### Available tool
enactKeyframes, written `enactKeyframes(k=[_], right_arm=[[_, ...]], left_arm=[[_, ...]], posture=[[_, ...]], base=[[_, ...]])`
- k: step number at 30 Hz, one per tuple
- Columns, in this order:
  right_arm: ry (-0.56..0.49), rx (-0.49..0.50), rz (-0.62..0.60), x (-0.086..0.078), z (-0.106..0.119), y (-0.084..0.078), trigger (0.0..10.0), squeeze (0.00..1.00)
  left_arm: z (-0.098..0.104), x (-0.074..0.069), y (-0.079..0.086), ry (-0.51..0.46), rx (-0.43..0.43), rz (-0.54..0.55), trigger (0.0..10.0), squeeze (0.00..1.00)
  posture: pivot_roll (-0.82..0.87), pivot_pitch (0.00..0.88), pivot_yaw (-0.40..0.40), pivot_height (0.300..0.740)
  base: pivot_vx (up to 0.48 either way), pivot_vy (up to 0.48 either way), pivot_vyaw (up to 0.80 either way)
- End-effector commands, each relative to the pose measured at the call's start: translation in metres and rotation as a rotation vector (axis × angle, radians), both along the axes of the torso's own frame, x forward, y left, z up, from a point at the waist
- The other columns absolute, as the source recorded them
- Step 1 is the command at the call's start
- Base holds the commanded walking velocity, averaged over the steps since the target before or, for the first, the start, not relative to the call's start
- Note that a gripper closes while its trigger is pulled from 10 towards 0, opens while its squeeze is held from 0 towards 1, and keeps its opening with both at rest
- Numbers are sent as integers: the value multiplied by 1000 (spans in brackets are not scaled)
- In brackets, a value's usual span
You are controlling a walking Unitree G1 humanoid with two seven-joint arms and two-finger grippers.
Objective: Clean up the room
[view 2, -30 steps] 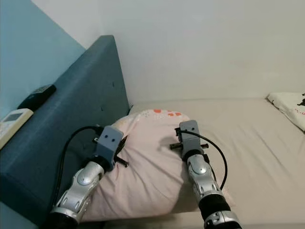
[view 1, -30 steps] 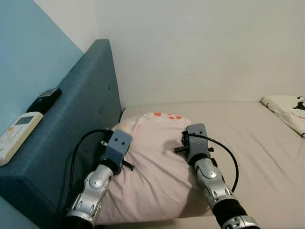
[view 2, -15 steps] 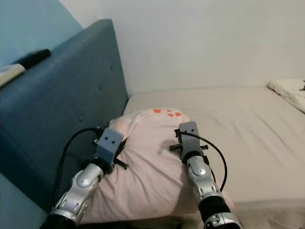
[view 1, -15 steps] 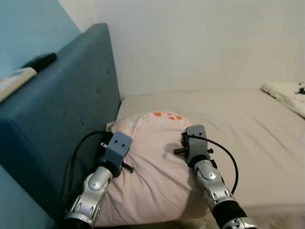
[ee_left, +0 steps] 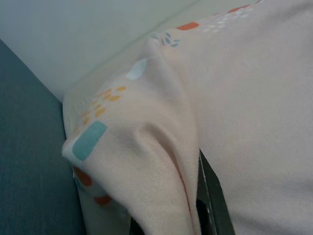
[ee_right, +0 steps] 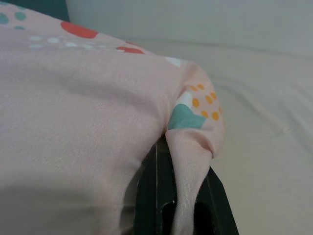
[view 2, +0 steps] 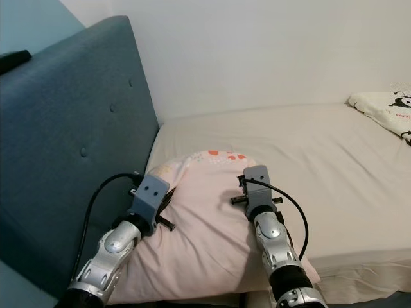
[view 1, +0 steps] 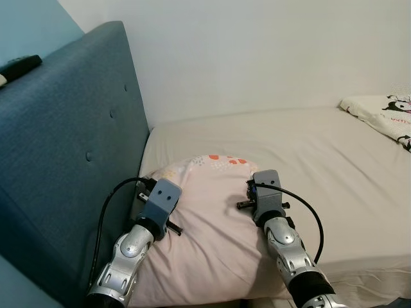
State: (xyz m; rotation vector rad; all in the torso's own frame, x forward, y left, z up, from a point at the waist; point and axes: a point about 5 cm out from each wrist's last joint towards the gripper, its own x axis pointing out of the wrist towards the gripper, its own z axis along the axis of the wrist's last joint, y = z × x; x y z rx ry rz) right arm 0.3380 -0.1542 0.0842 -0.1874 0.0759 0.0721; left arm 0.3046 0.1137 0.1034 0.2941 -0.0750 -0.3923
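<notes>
A pink pillow [view 1: 209, 218] with orange and teal spots is held up over the near end of the beige bed [view 1: 308, 154], close to the blue headboard [view 1: 70, 160]. Both arms reach over it. My left gripper [ee_left: 195, 196] is shut on the pillow's left corner, with fabric bunched over a black finger [ee_left: 211, 196]. My right gripper [ee_right: 178, 200] is shut on the right corner, where a fold of the pillow [ee_right: 190, 127] sits pinched between the black fingers [ee_right: 156, 191]. The fingertips are hidden under the cloth in the eye views.
A white wall [view 1: 257, 51] runs behind the bed. A second pillow [view 1: 379, 112] with a black cartoon print lies at the far right. A dark remote [view 1: 19, 64] rests on top of the headboard. The mattress beyond the pink pillow is bare.
The camera has dropped and turned, so the headboard top and the remotes slid up and left. The pillow now is a little further from the wall; both grippers keep their hold.
</notes>
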Motion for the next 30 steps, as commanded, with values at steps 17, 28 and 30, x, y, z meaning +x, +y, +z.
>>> enactKeyframes(k=[17, 28, 30], right_arm=[[-198, -92, 125, 56, 88, 25, 10000, 0], [-39, -29, 114, 59, 71, 38, 10000, 0], [108, -51, 74, 49, 37, 34, 10000, 0]], left_arm=[[72, 67, 46, -203, 243, 191, 10000, 0], [128, 83, 80, -381, 562, 228, 10000, 0], [130, 86, 84, -370, 599, 253, 10000, 0]], posture=[[7, 47, 13, 612], [81, 124, -10, 612], [105, 146, -10, 612]], base=[[0, 0, 0], [0, 0, 0], [0, 0, 0]])
